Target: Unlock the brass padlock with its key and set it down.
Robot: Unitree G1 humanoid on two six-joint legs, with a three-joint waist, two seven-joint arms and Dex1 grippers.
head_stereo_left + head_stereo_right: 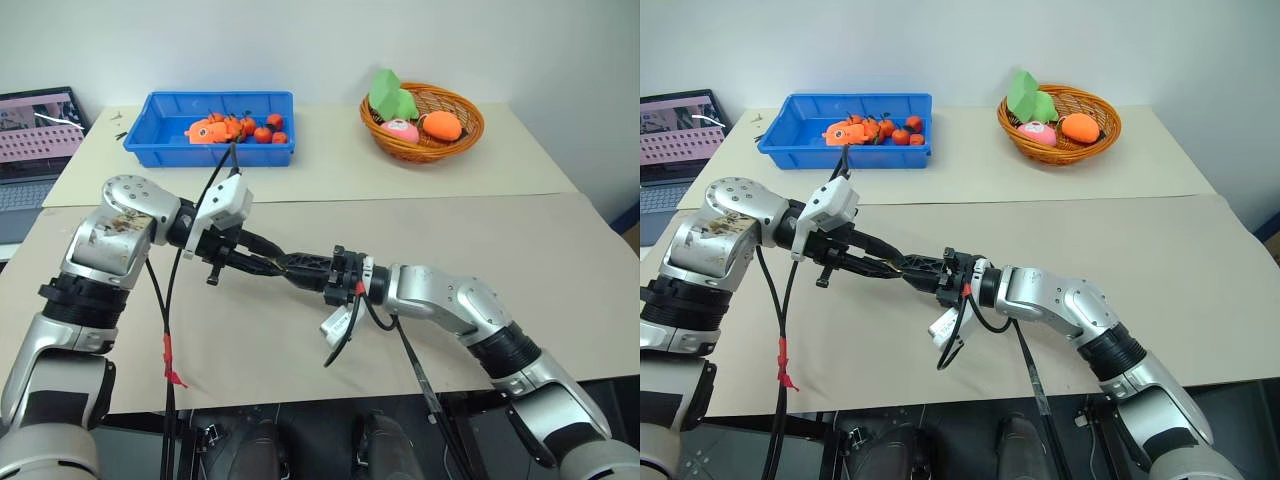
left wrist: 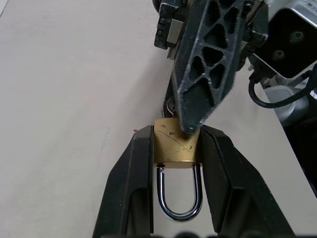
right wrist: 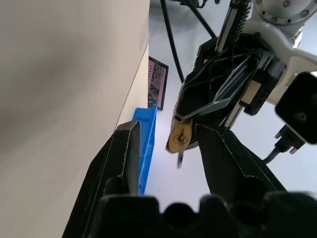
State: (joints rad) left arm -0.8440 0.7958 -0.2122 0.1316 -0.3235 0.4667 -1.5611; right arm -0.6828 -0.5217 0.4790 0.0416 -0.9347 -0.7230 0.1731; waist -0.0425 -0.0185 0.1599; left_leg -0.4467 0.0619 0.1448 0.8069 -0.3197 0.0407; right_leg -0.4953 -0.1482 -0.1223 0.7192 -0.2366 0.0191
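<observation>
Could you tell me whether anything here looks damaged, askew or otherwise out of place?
Only small things: the brass padlock, clamped in the left gripper, has scratch marks across its body. The right gripper meets it with open jaws. Nothing looks spilled or askew.

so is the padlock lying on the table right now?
No, the padlock is clamped between the left hand's fingers, held above the table.

Left gripper (image 2: 176,148) clamped, right gripper (image 3: 166,141) parted, tips meeting
</observation>
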